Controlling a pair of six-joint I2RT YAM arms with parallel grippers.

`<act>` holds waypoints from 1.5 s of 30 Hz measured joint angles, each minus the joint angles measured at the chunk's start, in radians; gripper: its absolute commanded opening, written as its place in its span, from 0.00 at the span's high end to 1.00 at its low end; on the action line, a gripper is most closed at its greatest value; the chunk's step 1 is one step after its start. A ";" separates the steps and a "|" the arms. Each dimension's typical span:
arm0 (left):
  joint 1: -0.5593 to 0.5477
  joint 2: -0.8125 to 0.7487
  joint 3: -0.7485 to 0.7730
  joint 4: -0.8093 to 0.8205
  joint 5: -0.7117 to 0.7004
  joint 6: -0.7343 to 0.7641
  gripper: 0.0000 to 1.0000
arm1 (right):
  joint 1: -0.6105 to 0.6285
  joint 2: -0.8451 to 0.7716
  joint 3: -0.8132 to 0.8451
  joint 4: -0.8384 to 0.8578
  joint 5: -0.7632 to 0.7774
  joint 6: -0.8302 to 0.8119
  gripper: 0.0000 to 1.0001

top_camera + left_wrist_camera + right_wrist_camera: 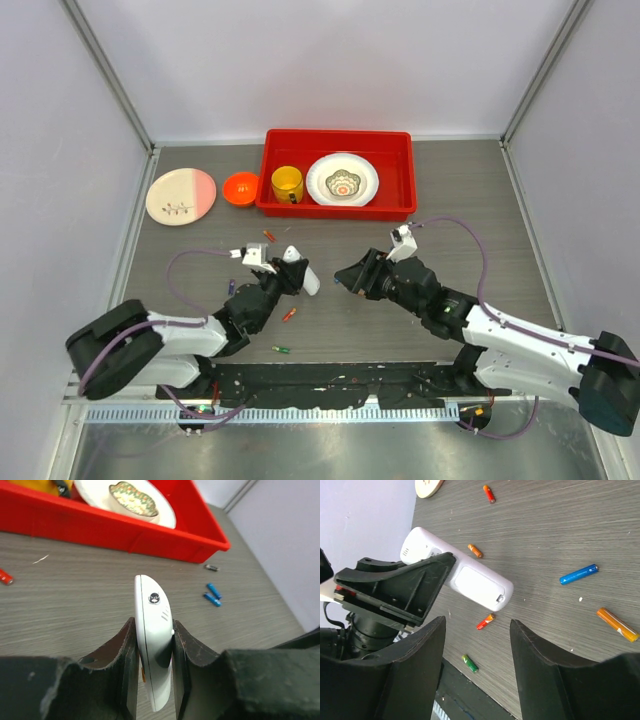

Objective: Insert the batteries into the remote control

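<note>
Above the table (75, 595), left pincer (155, 626) clamps remote control (150, 592), apparently lifted

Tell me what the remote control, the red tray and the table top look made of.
The remote control looks like smooth, slightly glossy white plastic, with a moulded seam. The red tray: glossy moulded plastic, by its sheen. The table top: matte grey wood grain, probably laminate.

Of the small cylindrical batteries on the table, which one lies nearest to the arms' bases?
The small green cylindrical battery, the only green one; the red-orange battery lies farther from them, the others farther still.
</note>
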 measured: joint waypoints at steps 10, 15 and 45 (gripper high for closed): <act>-0.010 0.254 -0.023 0.240 -0.053 0.021 1.00 | -0.011 0.083 -0.037 0.096 -0.019 0.006 0.46; -0.010 0.286 -0.023 0.266 -0.054 0.021 1.00 | -0.043 0.161 -0.076 0.214 -0.083 0.044 0.51; -0.011 0.336 -0.055 0.322 -0.079 -0.033 1.00 | -0.146 0.656 -0.097 0.699 -0.410 0.230 0.54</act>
